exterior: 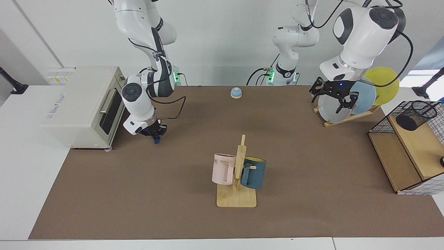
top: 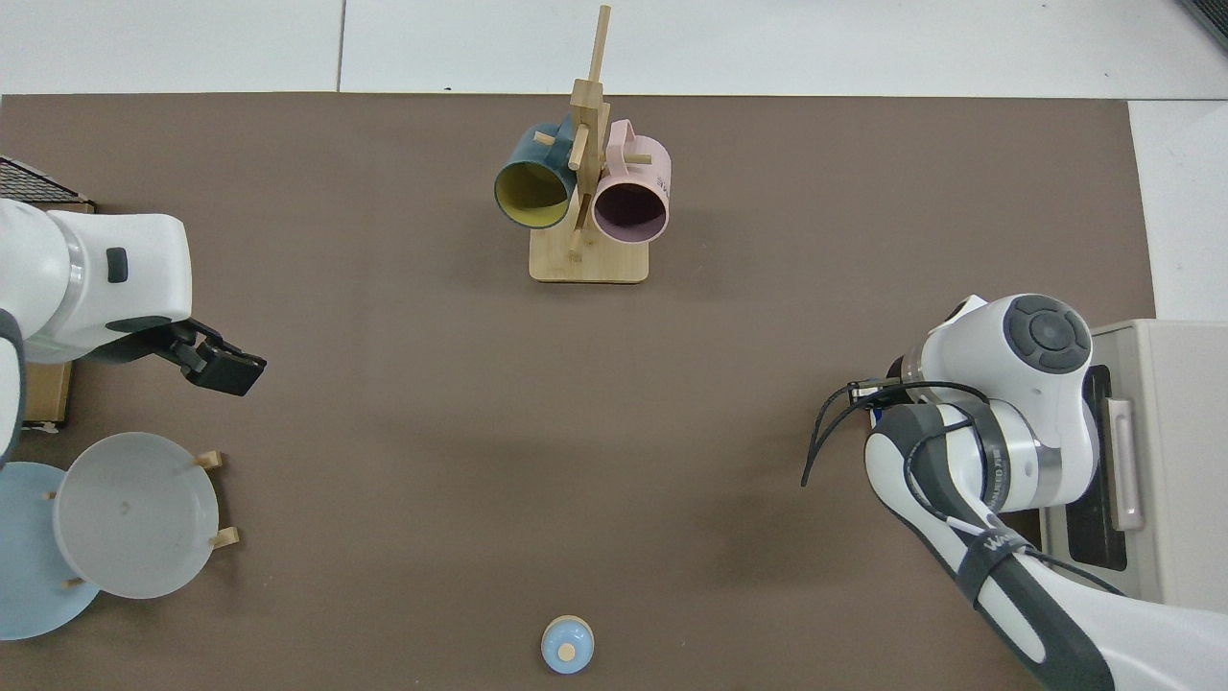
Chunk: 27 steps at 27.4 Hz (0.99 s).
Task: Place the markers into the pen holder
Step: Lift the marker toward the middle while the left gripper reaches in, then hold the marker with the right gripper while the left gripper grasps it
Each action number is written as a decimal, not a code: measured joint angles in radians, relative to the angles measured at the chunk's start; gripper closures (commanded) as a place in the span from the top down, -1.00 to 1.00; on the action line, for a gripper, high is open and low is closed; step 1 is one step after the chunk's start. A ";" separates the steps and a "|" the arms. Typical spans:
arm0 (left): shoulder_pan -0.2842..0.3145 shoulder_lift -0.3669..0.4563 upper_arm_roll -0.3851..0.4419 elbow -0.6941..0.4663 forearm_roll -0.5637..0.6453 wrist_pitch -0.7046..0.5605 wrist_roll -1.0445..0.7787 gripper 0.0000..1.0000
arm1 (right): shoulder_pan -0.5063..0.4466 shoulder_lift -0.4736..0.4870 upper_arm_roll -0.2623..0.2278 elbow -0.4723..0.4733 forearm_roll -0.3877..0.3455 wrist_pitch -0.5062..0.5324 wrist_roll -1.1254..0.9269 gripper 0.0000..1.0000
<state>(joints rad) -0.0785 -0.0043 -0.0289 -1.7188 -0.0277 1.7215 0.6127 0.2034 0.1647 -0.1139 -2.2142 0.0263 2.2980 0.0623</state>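
Grasp step: right gripper [exterior: 155,133], left of frame, is clamping the marker [exterior: 157,140]; next, carrying to pen holder [exterior: 416,114] far right. Left gripper [exterior: 334,95] is waiting, fingers spread.

Robotics laboratory with a staged kitchen tabletop

Two white jointed robot arms [exterior: 140,69] are mounted behind a white table covered by a brown mat [exterior: 173,180]; household props are laid out on it: a cream toaster oven [exterior: 83,104], a wooden mug tree [exterior: 239,173], and a wooden plate rack [exterior: 350,116] before bare white walls.
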 measured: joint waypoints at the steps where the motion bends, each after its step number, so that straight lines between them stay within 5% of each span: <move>1: -0.003 0.000 -0.001 0.000 0.000 0.000 0.038 1.00 | -0.001 -0.001 0.000 0.011 0.003 -0.010 0.020 -1.00; 12: -0.038 0.000 -0.006 -0.004 0.000 -0.002 0.374 1.00 | -0.012 -0.030 -0.004 0.301 0.122 -0.358 0.447 -1.00; 21: -0.062 -0.001 -0.054 -0.007 0.001 -0.007 0.588 1.00 | 0.110 -0.034 0.008 0.380 0.251 -0.384 0.976 -1.00; 27: -0.062 -0.005 -0.085 -0.004 -0.001 -0.032 0.594 1.00 | 0.182 -0.039 0.012 0.413 0.314 -0.384 1.158 -1.00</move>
<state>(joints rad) -0.1407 -0.0088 -0.1144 -1.7229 -0.0291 1.6898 1.2065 0.3854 0.1254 -0.1023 -1.8008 0.3399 1.9143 1.2200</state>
